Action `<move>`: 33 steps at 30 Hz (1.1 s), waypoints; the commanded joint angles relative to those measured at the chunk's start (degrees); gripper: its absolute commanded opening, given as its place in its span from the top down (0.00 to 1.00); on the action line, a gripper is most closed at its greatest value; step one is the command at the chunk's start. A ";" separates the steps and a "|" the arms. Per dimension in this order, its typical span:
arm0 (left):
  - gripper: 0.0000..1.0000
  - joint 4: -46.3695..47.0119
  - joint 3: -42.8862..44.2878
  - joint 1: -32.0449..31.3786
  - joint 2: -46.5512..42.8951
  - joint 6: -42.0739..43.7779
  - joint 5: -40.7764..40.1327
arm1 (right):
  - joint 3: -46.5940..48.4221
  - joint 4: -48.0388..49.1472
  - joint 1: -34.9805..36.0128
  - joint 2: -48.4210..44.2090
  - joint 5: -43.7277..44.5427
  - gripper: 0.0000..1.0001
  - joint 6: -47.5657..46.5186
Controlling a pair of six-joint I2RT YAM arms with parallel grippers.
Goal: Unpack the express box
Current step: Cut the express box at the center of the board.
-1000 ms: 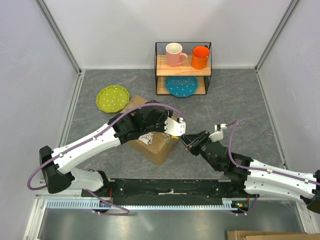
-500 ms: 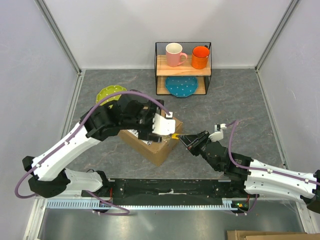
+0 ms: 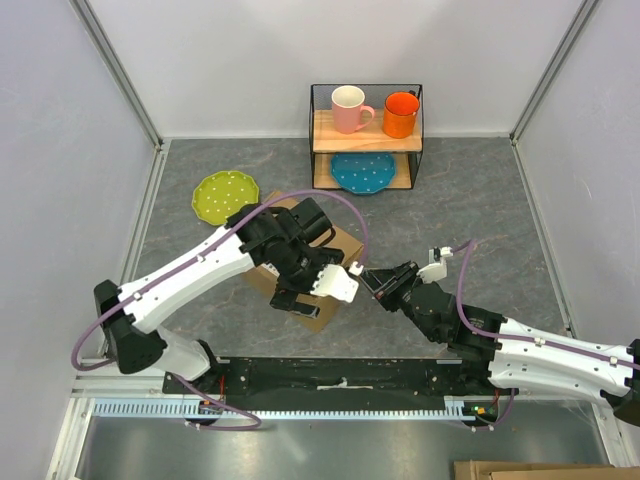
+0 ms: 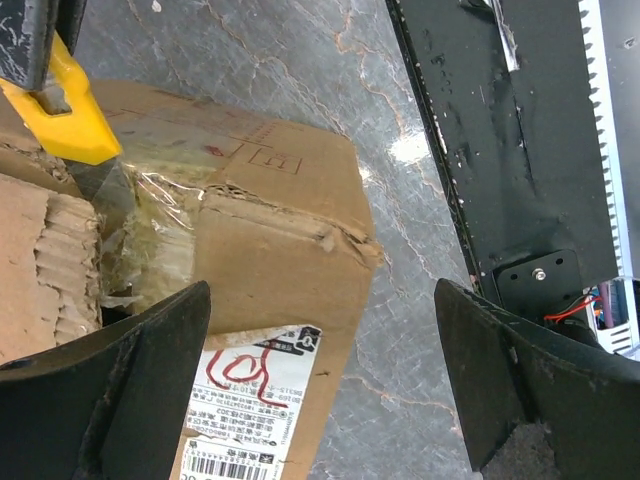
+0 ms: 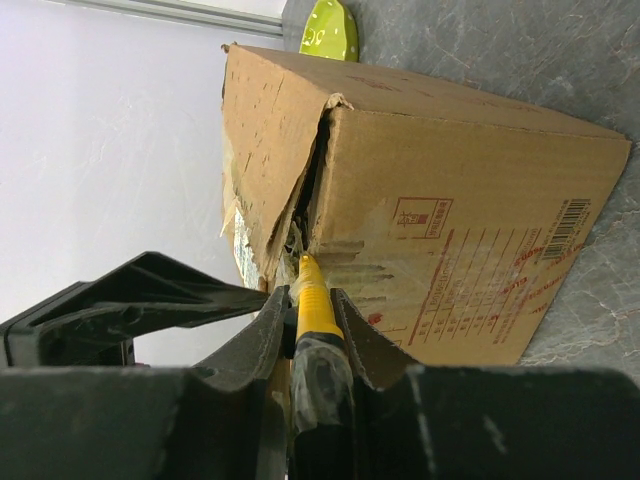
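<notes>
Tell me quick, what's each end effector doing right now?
The left end effector is open and empty, fingers spread over the box.
The right end effector is closed on the yellow knife, tip at the box's torn seam.

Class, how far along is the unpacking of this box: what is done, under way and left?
Done: the box has its taped seam partly split at one corner. In hand: the right tool grips a yellow knife, its tip at that seam; the left tool hangs open above the box. Left: cut the rest, open the flaps, take out the unseen contents.
</notes>
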 commanded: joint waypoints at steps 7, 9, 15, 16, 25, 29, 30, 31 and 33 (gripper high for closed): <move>0.00 -8.38 11.82 6.46 8.10 6.24 4.47 | -0.79 -4.63 0.67 2.28 -3.57 1.00 -3.36; 0.00 -8.91 11.73 7.34 9.16 6.94 3.94 | -1.14 -3.32 0.67 2.63 -4.18 1.00 -3.27; 0.00 -10.32 10.86 9.10 12.33 8.08 4.65 | -1.94 -1.73 0.76 3.69 -5.15 1.00 -2.92; 0.00 -10.93 10.77 9.19 12.85 8.08 4.56 | -2.11 -1.73 0.76 3.51 -5.06 1.00 -2.84; 0.01 -10.15 12.35 10.68 16.55 7.65 4.21 | -2.90 0.37 0.76 3.86 -6.47 1.00 -3.62; 0.01 -9.71 11.82 10.77 17.87 7.82 3.07 | -3.52 3.44 1.02 5.09 -8.22 1.00 -3.71; 0.01 -9.10 11.13 10.77 18.22 7.82 2.71 | -3.61 3.98 1.29 5.88 -8.49 1.00 -3.89; 0.01 -8.92 11.03 10.77 18.92 7.82 2.45 | -3.61 4.94 1.38 6.23 -8.75 1.00 -3.89; 0.01 -8.83 11.03 10.77 19.97 7.82 2.36 | -3.70 5.91 2.16 7.37 -9.28 1.00 -3.80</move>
